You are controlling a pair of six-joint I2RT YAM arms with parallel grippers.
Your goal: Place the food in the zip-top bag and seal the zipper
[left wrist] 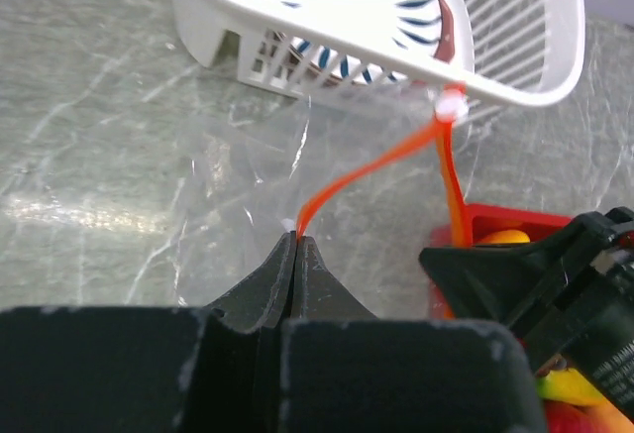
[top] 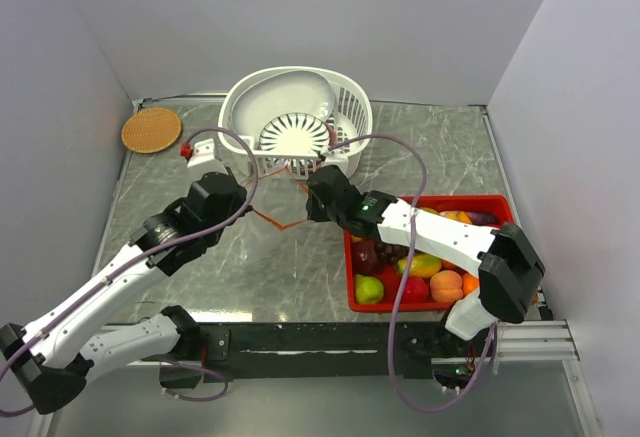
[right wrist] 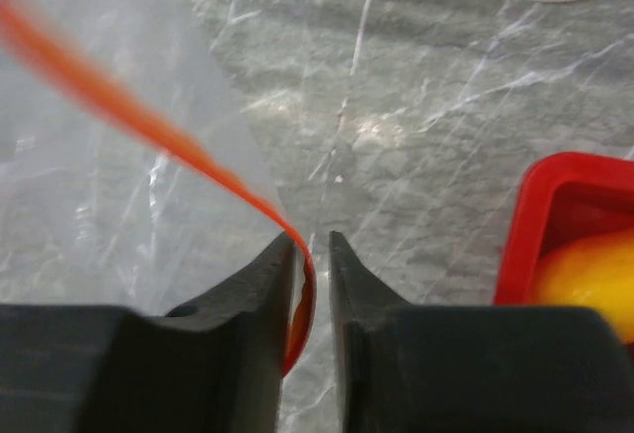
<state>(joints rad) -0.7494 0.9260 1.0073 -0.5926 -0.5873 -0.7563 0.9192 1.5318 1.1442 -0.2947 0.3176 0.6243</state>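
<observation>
The clear zip-top bag (top: 283, 205) hangs stretched between my two grippers, just in front of the white basket. Its orange-red zipper (top: 285, 225) sags in a V between them. My left gripper (top: 250, 202) is shut on the middle of one side of the bag's open mouth, with the clear bag (left wrist: 228, 165) spread beyond my fingertips. My right gripper (top: 310, 202) is slightly open. The zipper (right wrist: 149, 126) runs between its fingers along the left one, with a gap to the other. The food lies in the red tray (top: 500, 202): green pear (top: 369, 288), peach (top: 446, 285), dark grapes (top: 386, 252).
A white slotted basket (top: 350, 107) holding a striped dish stands at the back centre, close behind the bag. A round cork mat (top: 151, 129) lies at the back left. The red tray's rim (right wrist: 530, 215) is just right of my right gripper. Walls enclose three sides.
</observation>
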